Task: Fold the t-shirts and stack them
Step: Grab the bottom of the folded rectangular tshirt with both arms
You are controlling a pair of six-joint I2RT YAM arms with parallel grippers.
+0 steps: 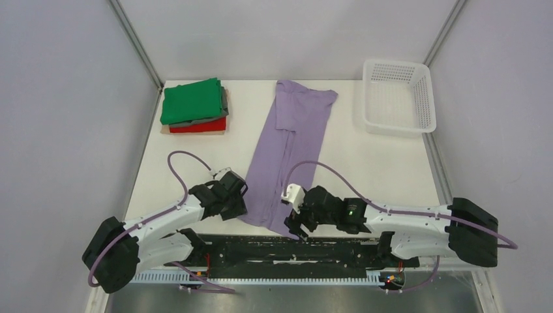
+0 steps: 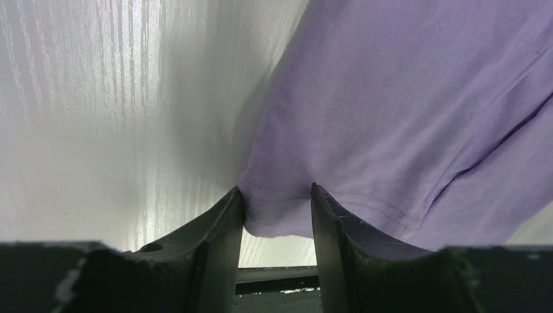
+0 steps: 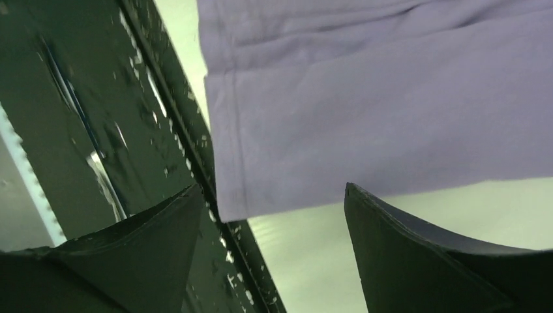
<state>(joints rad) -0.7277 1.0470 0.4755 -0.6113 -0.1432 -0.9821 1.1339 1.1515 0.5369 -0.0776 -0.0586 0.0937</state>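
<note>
- The fingers point(image 2: 218, 248) of the left gripper point(image 2: 277, 195) are seen about half closed. The near left corner of the lavender t-shirt point(image 1: 290, 143) is bunched between them and touches both. It cannot be told whether the corner is held tight yet.
- The fingers point(image 3: 404, 248) of the right gripper point(image 3: 272, 189) are spread wide and nothing is held. The near right corner of the shirt's hem lies just in front of the gap.
- The step in hand looks like grabbing the two near corners, so the long shirt can be folded in half.
- For the next move, both corners must be pinched well, all layers together. Then they should be lifted and carried to the far end at the same speed, so the fold comes out straight.
- The lavender t-shirt is laid flat in the middle of the table point(image 1: 365, 163). Its sides are already folded in, so it looks like a long thin strip, a little slanted. Its hem is at the near edge, between the two arms.
- At the far left, a neat pile is seen: the green t-shirt point(image 1: 192, 101) on top, the grey t-shirt point(image 1: 225, 101) under it, the red t-shirt point(image 1: 199, 126) below.
- A white basket point(image 1: 427, 98) stands at the far right, well apart from the shirts.
</note>
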